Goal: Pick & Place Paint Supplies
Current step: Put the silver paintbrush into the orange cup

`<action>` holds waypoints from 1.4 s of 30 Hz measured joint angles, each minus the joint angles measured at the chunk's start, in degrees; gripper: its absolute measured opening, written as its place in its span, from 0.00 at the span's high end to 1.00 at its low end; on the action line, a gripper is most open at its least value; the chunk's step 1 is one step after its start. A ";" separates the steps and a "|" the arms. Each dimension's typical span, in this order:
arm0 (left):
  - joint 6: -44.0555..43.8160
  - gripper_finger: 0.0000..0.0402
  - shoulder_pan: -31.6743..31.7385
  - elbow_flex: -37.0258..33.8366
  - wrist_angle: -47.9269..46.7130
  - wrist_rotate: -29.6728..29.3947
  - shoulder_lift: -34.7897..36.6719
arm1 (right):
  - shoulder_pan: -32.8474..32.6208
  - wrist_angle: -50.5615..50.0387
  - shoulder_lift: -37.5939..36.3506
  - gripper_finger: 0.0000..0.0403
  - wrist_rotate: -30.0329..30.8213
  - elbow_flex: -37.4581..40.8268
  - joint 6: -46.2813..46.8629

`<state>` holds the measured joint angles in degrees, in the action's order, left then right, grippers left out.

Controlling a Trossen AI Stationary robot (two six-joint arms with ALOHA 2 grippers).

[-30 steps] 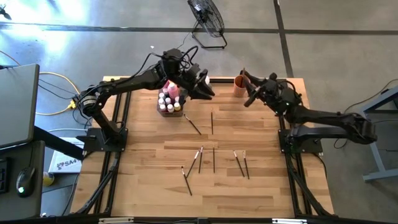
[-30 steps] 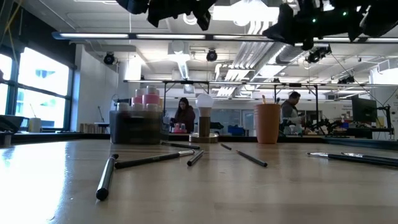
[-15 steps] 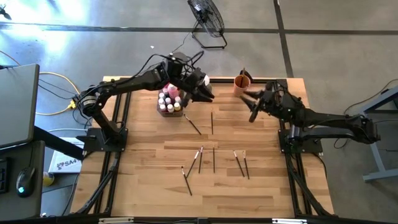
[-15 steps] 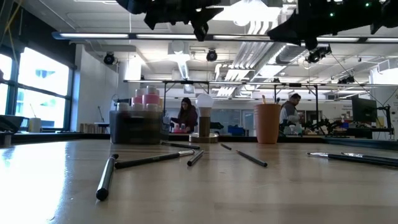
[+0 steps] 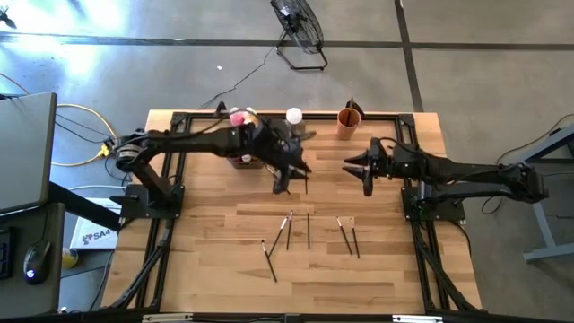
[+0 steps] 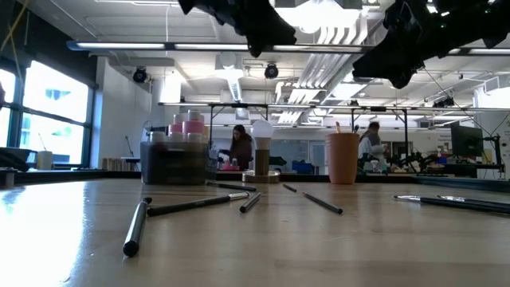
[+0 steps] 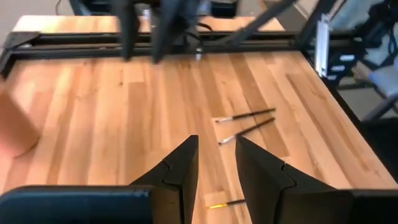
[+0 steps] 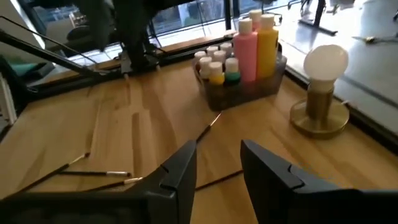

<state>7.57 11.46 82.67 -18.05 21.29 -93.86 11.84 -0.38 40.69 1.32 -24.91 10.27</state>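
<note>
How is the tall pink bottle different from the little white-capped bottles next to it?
The pink bottle is tall and slim; the little bottles are short and reach far lower. The pink bottle is pink along its body, while the little bottles show white caps with green or yellow below. Both stand upright in the same dark holder, close together.

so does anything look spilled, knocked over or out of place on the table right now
Nothing spilled or toppled. The paint bottles stand upright in their tray; only the paintbrushes lie scattered loose at odd angles across the table.
</note>
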 joint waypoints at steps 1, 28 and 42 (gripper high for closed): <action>0.20 0.74 -1.16 0.00 0.02 -0.90 0.00 | -0.37 -0.37 0.00 0.71 -0.01 0.00 0.70; -5.03 0.74 -5.48 -32.10 38.08 -6.19 16.05 | -8.10 -0.97 0.98 0.71 0.24 0.00 0.54; -6.61 0.74 -5.50 -43.77 45.07 -12.47 22.14 | -7.96 -1.10 1.03 0.71 4.92 0.00 -1.52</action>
<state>0.96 5.96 38.91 27.02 8.81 -71.72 3.88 -1.47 41.71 6.24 -24.91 8.75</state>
